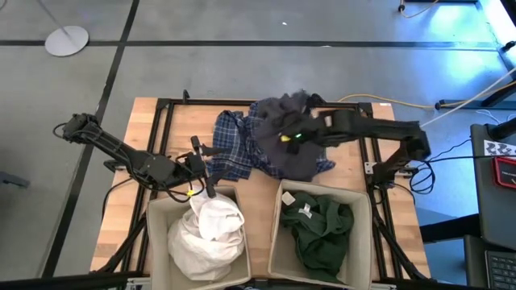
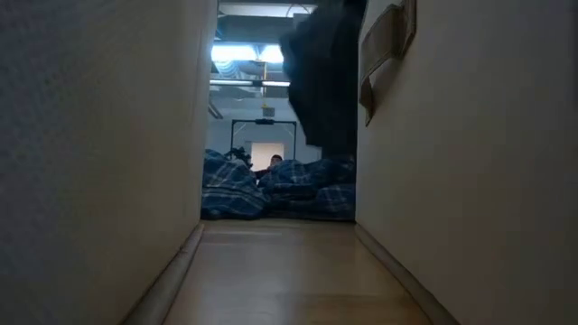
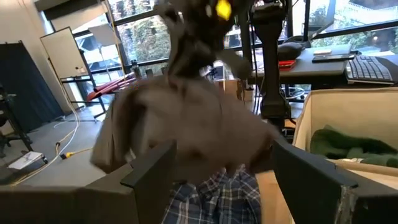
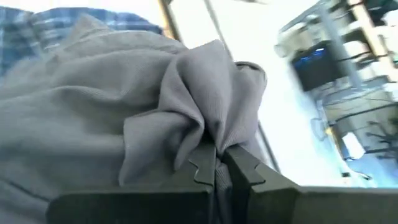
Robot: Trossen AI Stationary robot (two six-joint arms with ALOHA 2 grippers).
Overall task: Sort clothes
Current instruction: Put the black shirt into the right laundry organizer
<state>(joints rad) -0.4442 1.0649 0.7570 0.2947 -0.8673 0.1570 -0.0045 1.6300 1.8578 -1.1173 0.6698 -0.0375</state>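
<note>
Boxes come first: two beige fabric boxes sit side by side at the near edge of the desk [image 1: 121, 201]. The left box [image 1: 158, 234] holds one white garment [image 1: 208, 235], bunched into a mound. The right box [image 1: 360, 234] holds one dark green garment [image 1: 322, 229], crumpled, with a small pale label showing near its top. Two more garments remain outside the boxes, making four in all. One blue-and-white plaid shirt [image 1: 234, 145] lies spread on the desk behind the boxes. One dark grey garment [image 1: 284, 133] hangs above the plaid shirt, lifted off the desk; in the low view it dangles between the two box walls, with the plaid heap beyond it. The right claw [image 4: 216, 165] is pressed together on a fold of this grey cloth, its two fingers pinching the fabric between them. The left claw [image 3: 214, 168] sits just behind the left box, near the plaid shirt's edge, its fingers spread apart and holding nothing.
</note>
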